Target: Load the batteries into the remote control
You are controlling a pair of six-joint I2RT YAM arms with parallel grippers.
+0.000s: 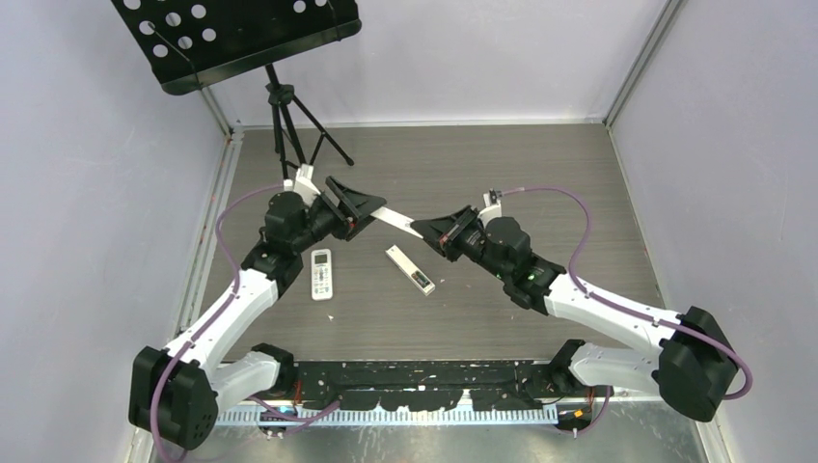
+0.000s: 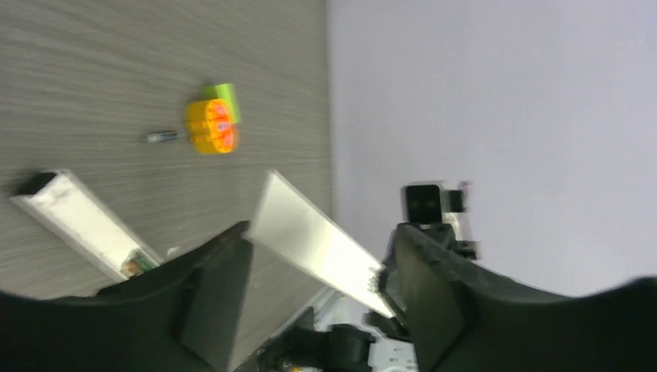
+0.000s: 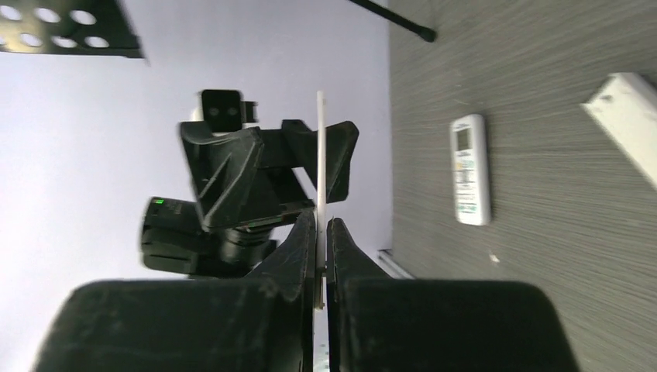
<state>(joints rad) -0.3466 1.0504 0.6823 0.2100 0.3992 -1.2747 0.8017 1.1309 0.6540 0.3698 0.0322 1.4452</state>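
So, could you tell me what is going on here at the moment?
The right tool is clamped on one end of a thin white panel, probably a battery cover, held above the table. The left tool has its jaws open around the other end. On the table lie a buttoned white remote and a long white opened body. One battery lies beside the orange-yellow toy, not yet loaded.

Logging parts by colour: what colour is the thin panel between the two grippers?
The panel is plain white; the left wrist view shows it best.
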